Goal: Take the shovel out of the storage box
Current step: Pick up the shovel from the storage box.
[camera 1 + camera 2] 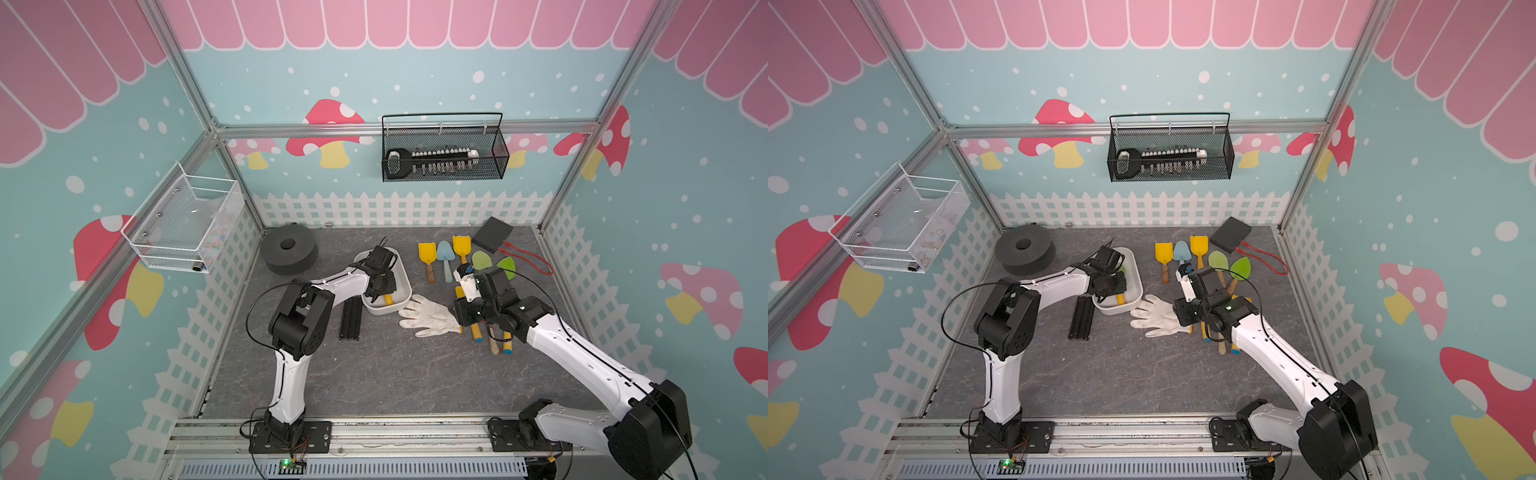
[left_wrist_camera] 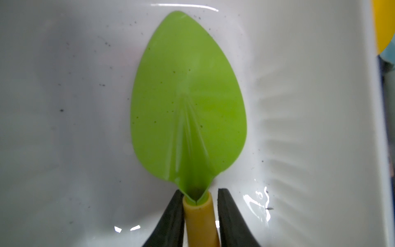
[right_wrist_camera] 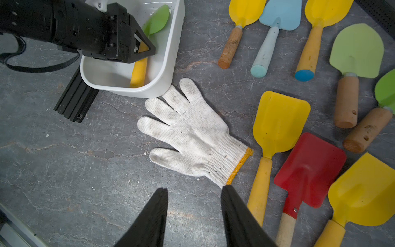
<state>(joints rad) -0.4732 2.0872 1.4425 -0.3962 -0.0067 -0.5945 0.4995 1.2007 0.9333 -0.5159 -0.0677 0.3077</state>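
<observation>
Shovel (image 2: 188, 96) with the green leaf-shaped blade and yellow handle lies flat on the floor of the white storage box (image 2: 333, 128), its blade stretching ahead of the left hand (image 2: 200, 192) and its handle running back between the fingers. Those fingers stand either side of the handle just behind the blade's neck. One touches it and the other shows a sliver of gap, so nothing is clamped yet. A good grip, I judge, needs both fingers pressing squarely on the round, smooth handle, which may roll or slip. The lift should then go straight up, blade level until it clears the wall beside the hand, lest the light box drag along. The right hand (image 3: 195, 188) hangs with fingers apart and empty above the worktop (image 3: 64, 160), with a white glove (image 3: 192, 132) just ahead of its fingertips and loose shovels (image 3: 277, 119) to one side. A black rail (image 3: 74, 100) lies at the box's corner, touching or tucked under it, I cannot tell.
</observation>
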